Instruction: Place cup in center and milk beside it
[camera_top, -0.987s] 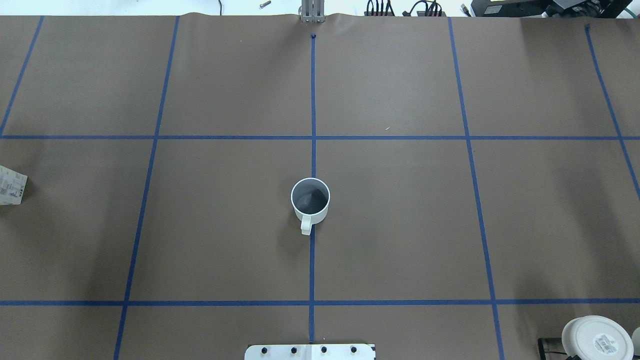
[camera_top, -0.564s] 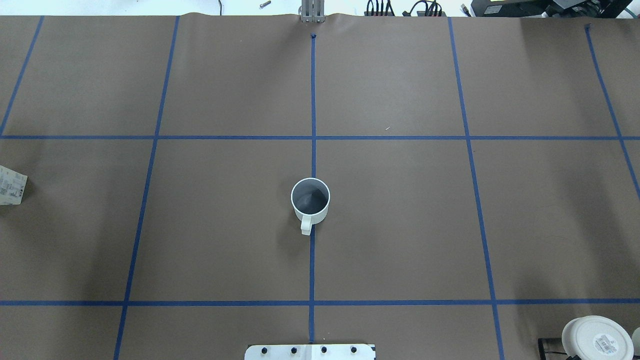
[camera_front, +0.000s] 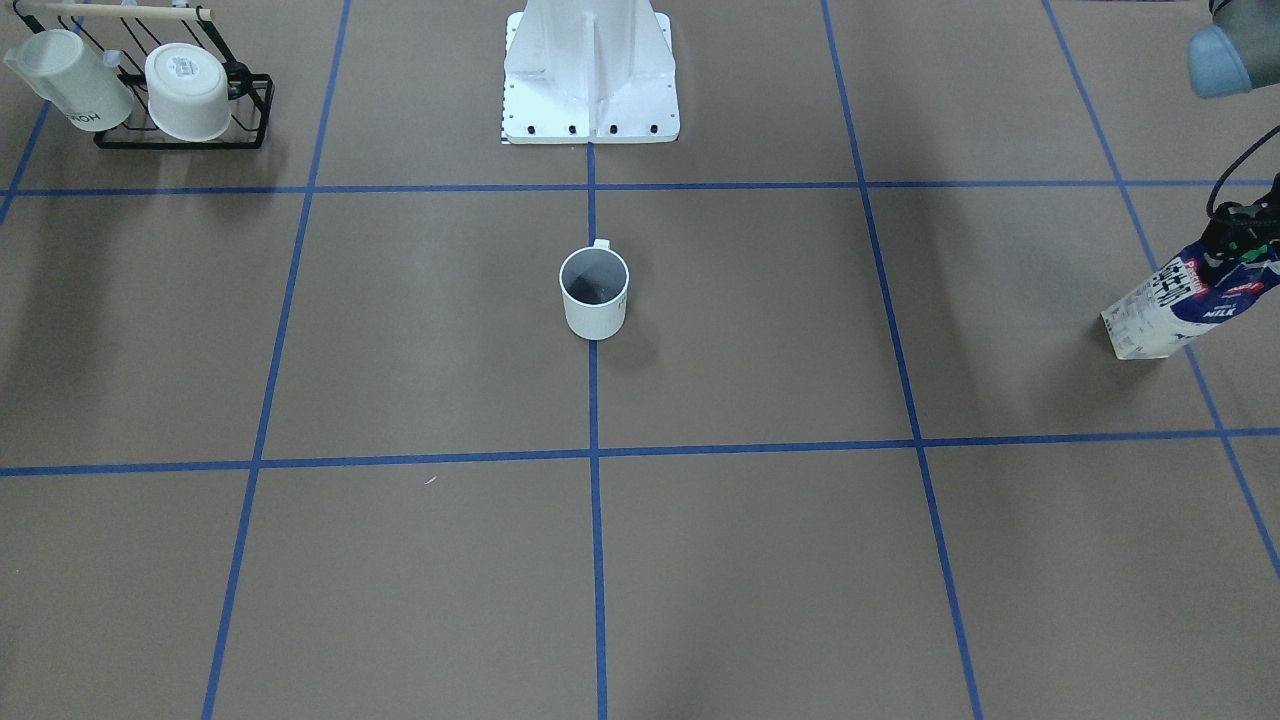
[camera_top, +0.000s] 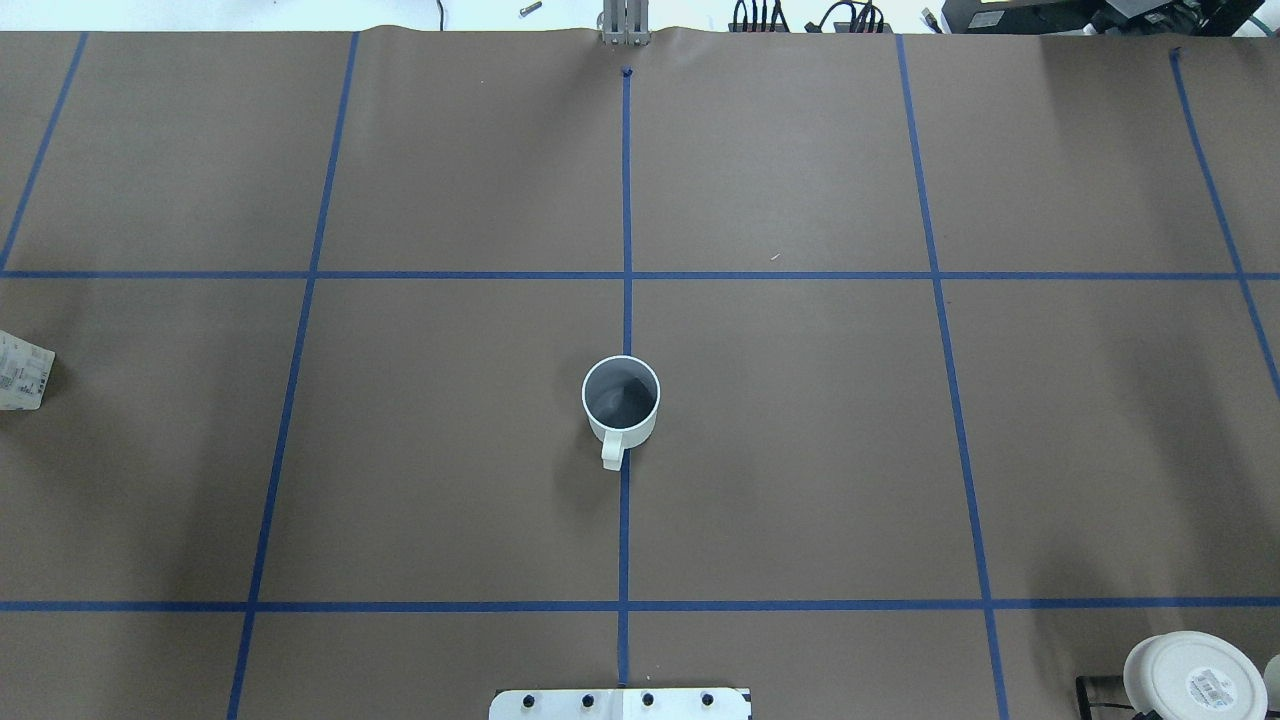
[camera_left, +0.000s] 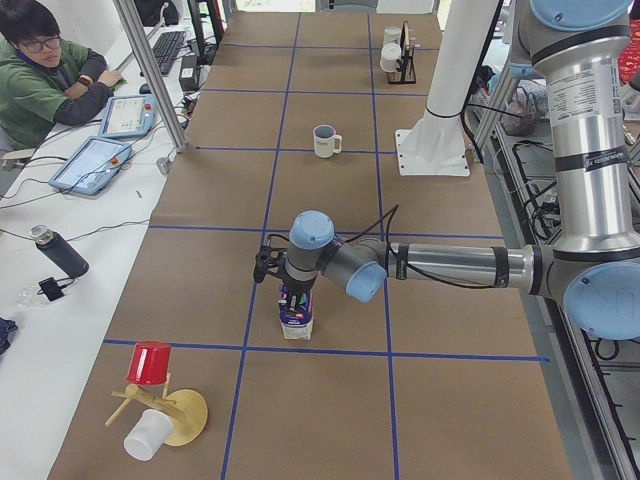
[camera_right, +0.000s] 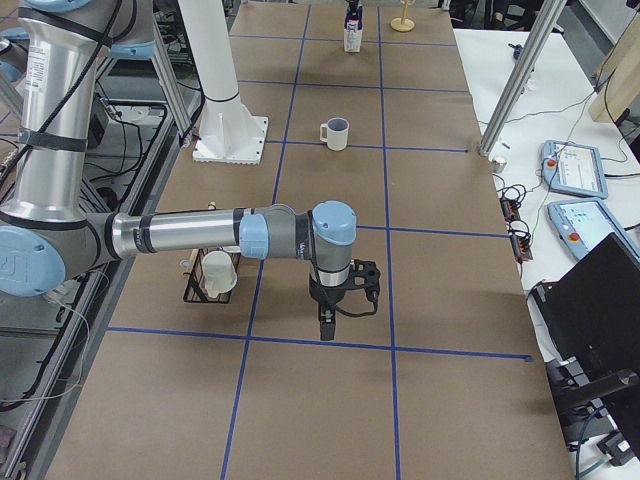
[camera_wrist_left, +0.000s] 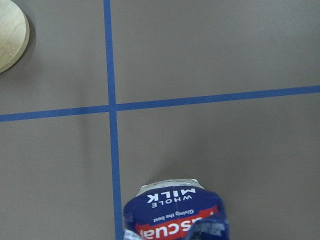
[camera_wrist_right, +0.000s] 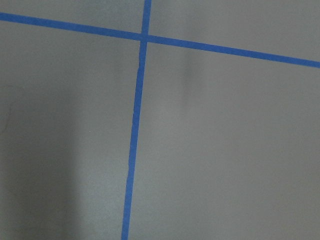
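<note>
Front view, cup: the cup (camera_front: 594, 295) is standing upright on the centre tape line (camera_front: 596, 560), straight out from the white base (camera_front: 590, 80), its handle pointing toward the base.
Front view, milk: the milk carton (camera_front: 1165, 310) is sitting well out from the base on the left arm's side, appearing to lean in this view.
Front view, left gripper: the left gripper (camera_front: 1238, 240) is clamping the top of the milk carton by its green cap.
Overhead: only a corner of the carton is showing, far to the base's left.
Left side view: the carton's bottom is looking to be on the paper.
Right side view: the right gripper (camera_right: 325, 325) is hanging fingers-down beside the wire rack (camera_right: 192, 292), on the base's right. Open or closed, cannot tell.
Left wrist: the carton's top is filling the lower edge.
Right wrist: blue tape lines are crossing on brown paper.
</note>
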